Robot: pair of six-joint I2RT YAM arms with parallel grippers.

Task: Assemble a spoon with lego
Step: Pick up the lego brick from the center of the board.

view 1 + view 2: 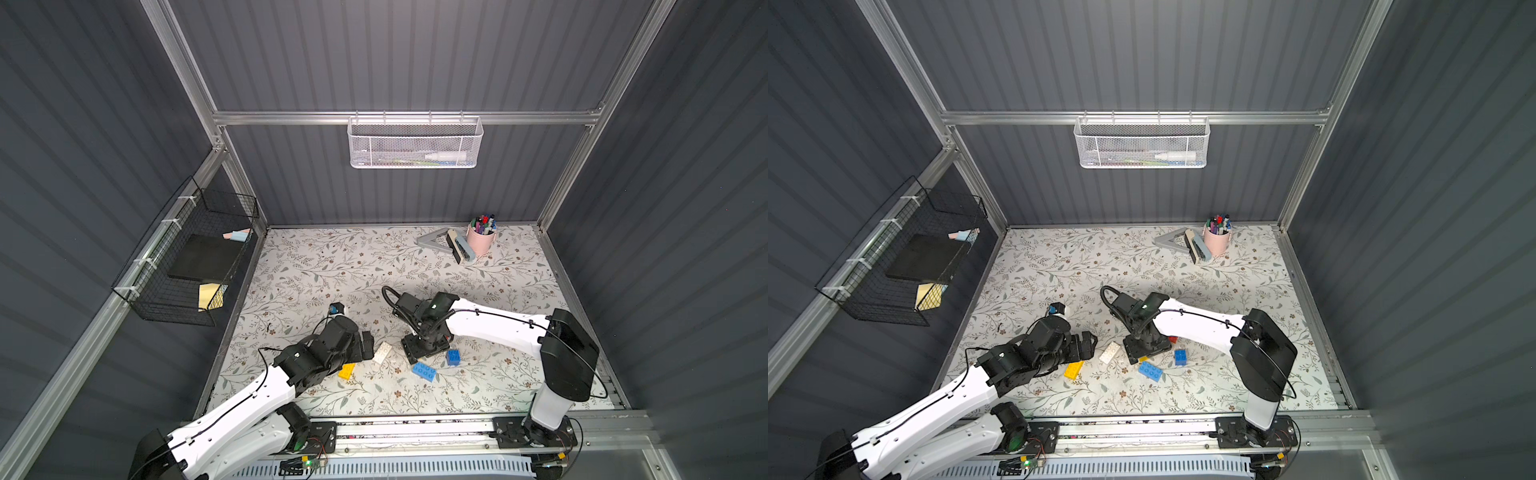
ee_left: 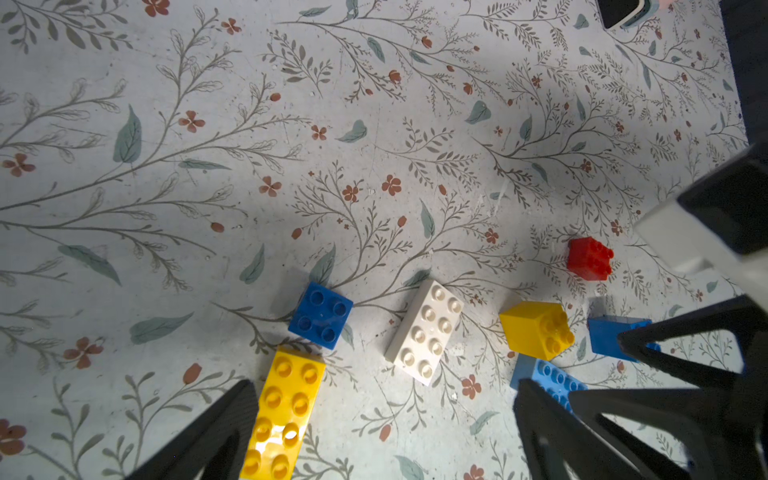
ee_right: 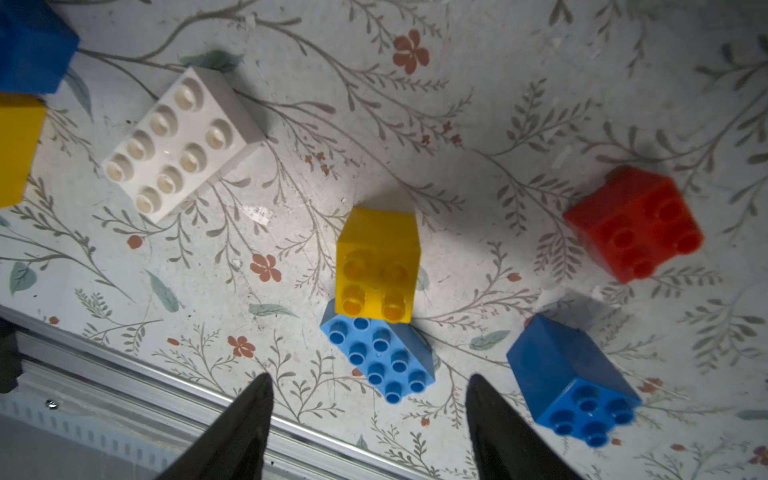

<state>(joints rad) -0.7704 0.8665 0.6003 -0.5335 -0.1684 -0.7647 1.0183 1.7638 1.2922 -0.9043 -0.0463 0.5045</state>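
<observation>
- Since no spoon is built yet, the lego [image 2: 426, 332] lies as seven loose bricks on the table [image 1: 457, 291].
- Right gripper [image 3: 369, 376], open and empty, hangs by the light-blue oblong brick [image 3: 380, 357]. The yellow square brick [image 3: 376, 266], upright with its studs up, touches it, so closing could shove both.
- Left gripper [image 2: 384, 386] is open wide; its finger [image 2: 216, 428] may nudge the yellow oblong brick [image 2: 286, 411].
- Red brick [image 3: 633, 224] looks upright too, though blurred.

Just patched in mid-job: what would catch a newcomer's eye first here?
Seven loose bricks, bright against the floral table, lie scattered front-middle. The right gripper hangs open above a yellow square brick right beside a light-blue oblong brick; the left gripper stands open by the long yellow brick.
</observation>
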